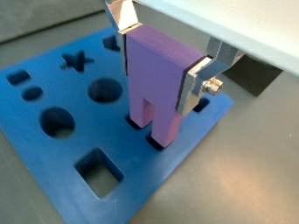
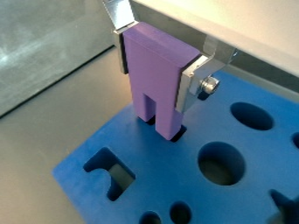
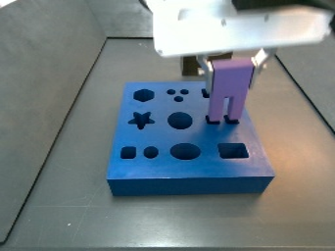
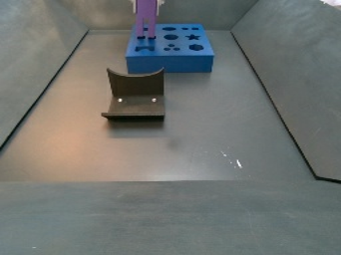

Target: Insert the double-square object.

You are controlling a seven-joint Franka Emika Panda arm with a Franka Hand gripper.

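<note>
The double-square object [image 1: 159,74] is a tall lavender block with two square prongs. My gripper [image 1: 158,54] is shut on its upper part, a silver finger [image 1: 193,86] on each side. It stands upright over the blue board [image 1: 70,166], and its prong tips [image 1: 156,133] hover just above the dark double-square holes near one board edge. It shows the same way in the other wrist view [image 2: 158,74] with the gripper [image 2: 155,54] around it. In a side view the block [image 3: 228,90] stands at the board's far right part [image 3: 249,176]; in the other side view [image 4: 143,17] it rises at the board's left end.
The board has several other shaped holes: a star [image 3: 141,120], round holes [image 3: 186,151], a square hole [image 3: 233,151], a hexagon [image 3: 141,95]. The dark fixture [image 4: 134,95] stands on the grey floor in front of the board [image 4: 200,62]. Grey walls enclose the floor.
</note>
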